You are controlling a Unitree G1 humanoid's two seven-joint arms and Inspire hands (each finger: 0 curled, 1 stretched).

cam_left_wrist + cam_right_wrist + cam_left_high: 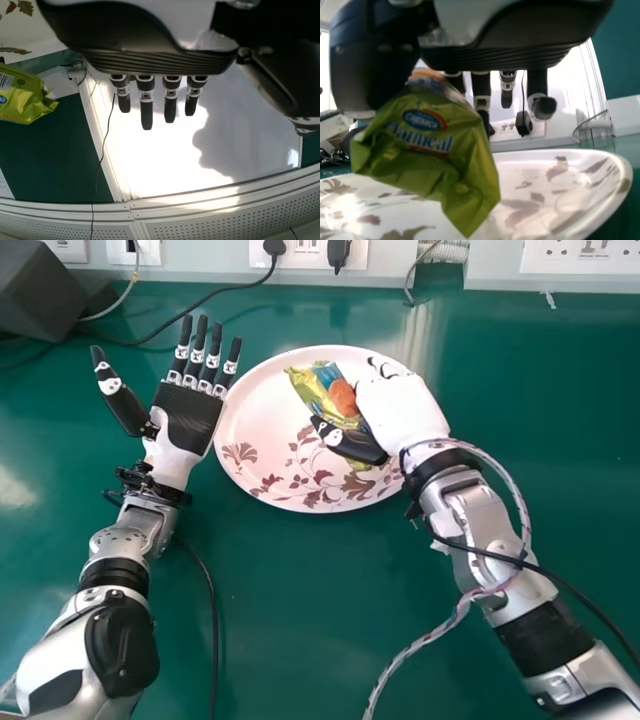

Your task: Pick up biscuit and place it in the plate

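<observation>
The biscuit packet (318, 397) is appearing above centre in the head view, over the plate (250, 420); whether it is touching the plate, one cannot tell. Its long axis is running diagonally, the free end pointing toward the upper left of the frame and the other end running lower right, toward the right hand (402, 410). That hand is clamping the packet between thumb and fingers. The left hand (190, 418), at left of the frame, is raised palm up, its fingers straight and slightly apart and its thumb standing well clear of them. The head view is showing an orange patch on the wrapper; the left wrist view is adding a barcode (6, 81), and the right wrist view is revealing a blue oval label (424, 120) and a tapering corner pointing down.
</observation>
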